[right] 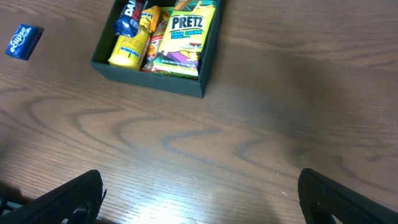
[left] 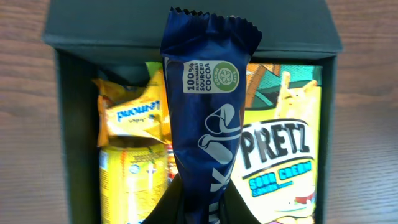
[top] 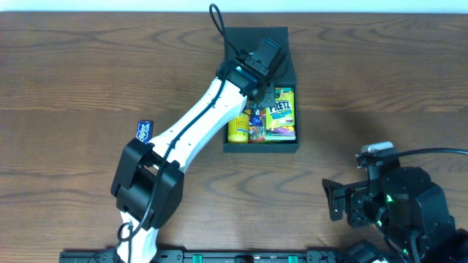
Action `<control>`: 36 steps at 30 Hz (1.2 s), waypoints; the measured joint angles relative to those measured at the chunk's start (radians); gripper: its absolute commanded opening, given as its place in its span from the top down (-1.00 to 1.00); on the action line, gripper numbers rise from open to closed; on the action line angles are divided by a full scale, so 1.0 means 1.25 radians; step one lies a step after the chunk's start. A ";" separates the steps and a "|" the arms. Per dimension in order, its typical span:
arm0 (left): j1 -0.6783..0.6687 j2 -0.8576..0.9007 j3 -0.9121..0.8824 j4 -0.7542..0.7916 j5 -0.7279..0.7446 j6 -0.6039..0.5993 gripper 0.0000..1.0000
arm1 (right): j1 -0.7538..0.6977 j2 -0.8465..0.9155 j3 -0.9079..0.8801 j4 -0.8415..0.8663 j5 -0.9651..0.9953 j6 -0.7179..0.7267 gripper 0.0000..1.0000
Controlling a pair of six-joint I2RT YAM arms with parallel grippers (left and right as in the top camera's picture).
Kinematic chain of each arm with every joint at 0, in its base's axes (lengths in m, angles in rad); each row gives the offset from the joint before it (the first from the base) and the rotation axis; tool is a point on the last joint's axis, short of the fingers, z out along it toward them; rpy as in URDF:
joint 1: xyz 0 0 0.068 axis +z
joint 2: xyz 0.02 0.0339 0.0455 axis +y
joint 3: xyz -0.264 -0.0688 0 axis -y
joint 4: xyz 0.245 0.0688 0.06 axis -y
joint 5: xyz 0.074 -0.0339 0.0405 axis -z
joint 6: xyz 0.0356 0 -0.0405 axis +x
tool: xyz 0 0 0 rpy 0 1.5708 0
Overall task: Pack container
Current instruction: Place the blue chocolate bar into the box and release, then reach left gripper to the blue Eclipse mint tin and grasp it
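Nearest the robot's base, the right gripper sat low over bare table with its 2 fingers spread wide and nothing between them, well apart from the work. Farther out on the left, 1 small blue packet lay alone on the wood, beside the left arm's link.

Beyond that, the left gripper hung over the container, its fingers closed on the near end of a dark blue bar packet. The bar's long axis ran straight away from the fingers, from the box's near wall toward its hinge. That put it parallel to the Pretz box on the right and the yellow packets on the left.

The container sat mid-table, directly beneath those fingers, so the move ahead looked like a plain lowering and release into the strip between yellow packets and Pretz, with no turn needed. The left arm was clearly the nearer 1.

Farthest off, the flap lid lay folded back, open.
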 measured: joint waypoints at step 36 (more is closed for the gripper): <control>0.230 -0.118 -0.013 -0.188 -0.141 0.016 0.26 | 0.000 0.000 0.000 0.000 0.000 0.000 -0.99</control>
